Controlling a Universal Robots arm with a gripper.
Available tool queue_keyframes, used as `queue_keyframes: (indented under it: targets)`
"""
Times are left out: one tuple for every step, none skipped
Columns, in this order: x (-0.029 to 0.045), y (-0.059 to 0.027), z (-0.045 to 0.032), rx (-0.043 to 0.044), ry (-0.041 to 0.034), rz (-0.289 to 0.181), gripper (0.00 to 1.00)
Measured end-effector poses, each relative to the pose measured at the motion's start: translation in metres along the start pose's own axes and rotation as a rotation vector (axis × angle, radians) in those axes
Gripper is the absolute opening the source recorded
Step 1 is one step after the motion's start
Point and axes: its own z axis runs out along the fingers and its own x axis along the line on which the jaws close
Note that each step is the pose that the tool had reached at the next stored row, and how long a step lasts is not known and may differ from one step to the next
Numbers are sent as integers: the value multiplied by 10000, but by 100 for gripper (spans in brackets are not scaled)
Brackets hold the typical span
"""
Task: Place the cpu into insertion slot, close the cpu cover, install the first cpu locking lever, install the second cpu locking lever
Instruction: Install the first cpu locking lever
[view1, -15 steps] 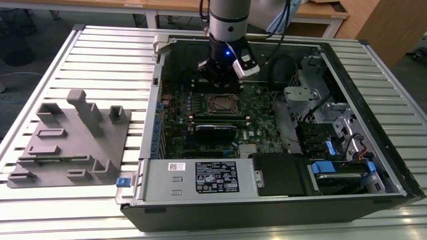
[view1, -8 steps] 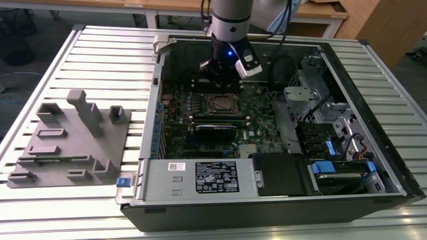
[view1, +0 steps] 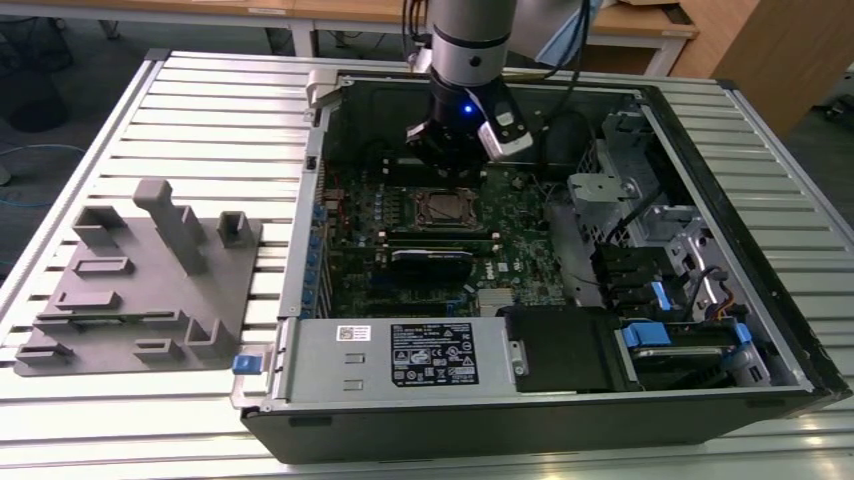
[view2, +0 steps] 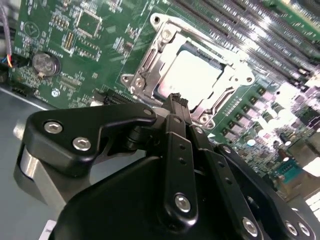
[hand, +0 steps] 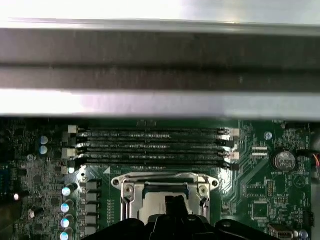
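In the second wrist view, the black two-fingered tool (view2: 175, 100) has its fingers drawn together with nothing between them. It hangs just above one edge of the square metal-rimmed insertion slot (view2: 165, 35). The flat square silvery-grey cpu (view2: 190, 75) lies seated in that slot, and the thin silvery cpu cover frame (view2: 150, 60) lies flat around it. Beyond run the long black memory slots (hand: 150, 145) on the green motherboard (view1: 521, 250). The open black computer case (view1: 534, 420) rests on the ribbed metal worktop (view1: 200, 120).
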Motion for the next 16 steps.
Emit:
queue_keyframes:
  targets:
    - [0, -24, -1, 0, 0, 0, 11]
    - [0, -53, -2, 0, 0, -1, 11]
    - [0, -74, -2, 0, 0, -1, 11]
    - [0, -85, -3, 1, 0, -1, 11]
    - [0, -90, -3, 0, 0, -1, 11]
    - [0, -91, -3, 0, 0, 0, 11]
    - [0, -91, -3, 0, -1, 1, 11]
    - [0, -91, -4, 1, 0, 1, 11]
    - [0, -92, -10, 2, 1, 0, 11]
    - [0, -92, -20, 2, 1, 0, 11]
    - [-1, -91, -33, 1, 0, 0, 11]
    - [-1, -90, -48, 1, 0, 0, 11]
    - [-2, -90, -56, 0, 0, 0, 11]
    - [-2, -89, -58, -1, 0, 0, 11]
    - [-2, -89, -58, -3, -2, 0, 11]
    - [-2, -89, -58, -3, -2, 0, 11]
